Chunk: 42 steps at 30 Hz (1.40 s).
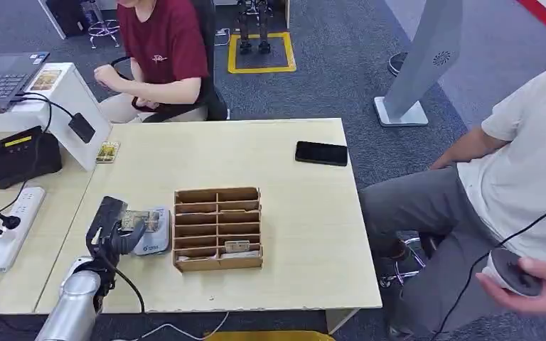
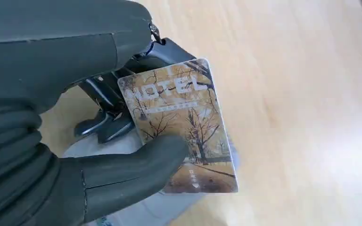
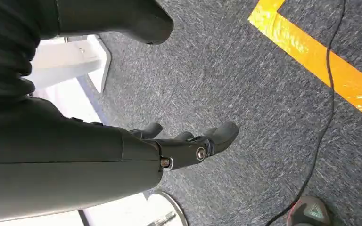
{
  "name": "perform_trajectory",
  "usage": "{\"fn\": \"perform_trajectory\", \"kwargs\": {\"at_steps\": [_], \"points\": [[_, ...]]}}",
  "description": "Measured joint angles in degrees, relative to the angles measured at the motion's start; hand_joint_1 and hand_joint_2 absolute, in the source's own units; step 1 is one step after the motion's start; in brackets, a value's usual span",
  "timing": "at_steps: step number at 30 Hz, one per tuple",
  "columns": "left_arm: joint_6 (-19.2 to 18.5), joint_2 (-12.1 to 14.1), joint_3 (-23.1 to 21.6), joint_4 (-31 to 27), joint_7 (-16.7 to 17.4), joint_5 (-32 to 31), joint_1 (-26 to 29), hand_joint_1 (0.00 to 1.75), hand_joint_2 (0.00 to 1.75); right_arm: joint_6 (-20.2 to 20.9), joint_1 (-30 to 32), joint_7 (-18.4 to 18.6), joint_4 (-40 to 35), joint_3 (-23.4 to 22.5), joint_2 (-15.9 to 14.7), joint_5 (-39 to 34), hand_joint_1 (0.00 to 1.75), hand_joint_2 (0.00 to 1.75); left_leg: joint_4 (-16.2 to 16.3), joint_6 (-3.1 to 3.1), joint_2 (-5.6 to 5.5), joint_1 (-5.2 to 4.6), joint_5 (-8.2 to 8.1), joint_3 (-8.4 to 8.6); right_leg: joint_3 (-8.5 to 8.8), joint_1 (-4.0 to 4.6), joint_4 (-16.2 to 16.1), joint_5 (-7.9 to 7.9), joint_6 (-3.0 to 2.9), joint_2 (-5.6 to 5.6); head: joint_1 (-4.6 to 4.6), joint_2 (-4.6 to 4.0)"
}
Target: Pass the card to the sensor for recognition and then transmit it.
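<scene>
— Where dark fingers and a thick grey thumb meet: left hand (image 2: 70, 141) pinching a brown hotel key card printed with bare trees (image 2: 181, 125), thumb pressed on its face, fingers behind.

— Under the hand?

— Directly beneath, a pale grey rounded card sensor (image 1: 153, 240) flat on the light wooden table (image 1: 298, 206). Card held just above it; touching or apart, cannot tell.

— Beside the hand?

— Just to its right, a brown cardboard organiser with rows of slots (image 1: 217, 229), one small card in a near compartment. Well beyond, past the organiser, a black phone (image 1: 321, 153) near the table's far edge.

— Other hand?

— Right hand (image 3: 188, 141) hanging over grey carpet (image 3: 245, 84), fingers loosely curled but apart, holding nothing. Close by, an orange floor stripe (image 3: 320, 66) and a thin black cable (image 3: 327, 94).
</scene>
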Motion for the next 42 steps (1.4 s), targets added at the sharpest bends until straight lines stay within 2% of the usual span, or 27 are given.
{"fn": "perform_trajectory", "kwargs": {"at_steps": [2,4,8,13,19,21,23,25,27,28,29,31,35,42], "points": [[1.2,-0.2,0.0,-2.9,0.8,4.7,-1.4,1.75,1.75,0.0,-0.1,0.1,0.0,0.2,0.0,0.0,0.00,1.75,0.0,-0.02,0.00,0.00,0.07,-0.23,-0.19,0.00,0.0,0.16,0.02,0.00,0.00,0.00],[4.0,-0.2,0.0,-5.2,1.7,8.3,-4.3,1.75,1.75,0.0,-0.2,0.4,0.0,0.5,0.0,0.0,0.00,1.75,0.0,-0.04,0.01,0.00,0.13,-0.34,-0.33,0.00,0.0,0.26,0.01,0.00,-0.02,0.00],[9.4,-0.4,-0.1,-7.3,1.6,11.2,-10.5,1.75,1.75,0.1,-0.5,0.8,0.0,1.0,0.0,0.0,0.00,1.75,0.0,-0.02,0.01,-0.01,0.17,-0.36,-0.33,0.00,0.0,0.30,-0.01,0.03,-0.02,0.00],[16.5,-1.1,-1.7,-9.9,-2.7,9.8,-15.3,1.75,1.75,0.6,-1.0,0.9,0.0,1.4,0.0,0.0,0.00,1.75,0.0,-0.02,0.03,-0.01,0.17,-0.38,-0.37,0.00,0.0,0.30,-0.02,0.04,0.00,0.00],[17.7,-1.6,-3.3,-11.4,-3.1,9.1,-16.7,1.75,1.75,0.7,-1.2,0.9,0.0,1.5,0.0,0.0,0.00,1.75,0.0,-0.02,0.05,-0.01,0.16,-0.38,-0.40,-0.01,0.0,0.30,-0.02,0.08,0.00,0.00],[19.7,-1.6,-3.7,-11.8,-4.6,6.8,-16.8,1.75,1.75,1.0,-1.2,0.9,0.0,1.7,0.0,0.0,0.00,1.75,0.0,-0.02,0.06,0.00,0.16,-0.39,-0.42,-0.01,0.0,0.30,-0.02,0.10,0.00,0.00],[24.7,-1.5,-5.2,-12.2,-6.6,-1.2,-17.1,1.75,1.75,1.4,-1.2,0.9,0.0,2.2,0.0,0.0,0.00,1.75,0.0,-0.02,0.06,0.00,0.16,-0.42,-0.44,-0.01,0.0,0.30,-0.02,0.09,0.00,0.00],[31.6,-0.7,-7.9,-12.4,-6.9,-16.7,-17.7,1.75,1.75,2.1,-1.3,0.6,0.0,2.5,0.0,0.0,0.00,1.75,0.0,-0.02,0.04,0.00,0.17,-0.44,-0.43,-0.01,0.0,0.30,-0.02,0.07,0.00,0.00],[36.4,0.7,-10.5,-12.6,-4.8,-32.4,-18.2,1.75,1.75,2.8,-1.6,0.3,-0.1,3.0,0.0,0.0,0.00,1.75,0.0,-0.02,0.05,0.00,0.17,-0.44,-0.43,-0.01,0.0,0.30,-0.02,0.08,-0.02,0.00],[38.8,1.5,-12.1,-12.6,-3.4,-42.8,-18.4,1.75,1.75,3.2,-1.7,0.2,-0.1,3.4,0.0,0.0,0.00,1.75,0.0,-0.02,0.07,0.00,0.17,-0.44,-0.43,-0.01,0.0,0.30,-0.02,0.10,0.00,0.00],[40.2,2.4,-13.5,-12.6,-2.5,-51.1,-18.6,1.75,1.75,3.5,-1.9,-0.1,-0.1,4.0,0.0,0.0,0.00,1.75,0.0,-0.02,0.07,0.00,0.17,-0.43,-0.43,-0.01,0.0,0.30,-0.02,0.11,0.00,0.00],[41.0,3.7,-15.0,-12.5,-2.3,-60.2,-18.8,1.75,1.75,3.8,-2.1,-0.3,-0.2,4.3,0.0,0.0,0.00,1.75,0.0,-0.02,0.09,-0.01,0.17,-0.43,-0.44,-0.01,0.0,0.30,-0.02,0.11,0.00,0.00],[41.3,4.9,-15.3,-11.9,-3.0,-66.8,-18.9,1.75,1.75,4.0,-2.3,-0.5,-0.2,5.4,0.0,0.0,0.00,1.75,0.0,-0.03,0.13,0.00,0.17,-0.43,-0.46,-0.01,0.0,0.31,-0.03,0.15,0.00,0.00],[41.3,5.1,-15.4,-10.7,-3.0,-69.1,-19.1,1.75,1.75,3.9,-2.4,-0.5,-0.3,5.9,0.0,0.0,0.00,1.75,0.0,-0.02,0.14,-0.01,0.17,-0.44,-0.47,-0.01,0.0,0.31,-0.03,0.16,0.00,0.00]]}}
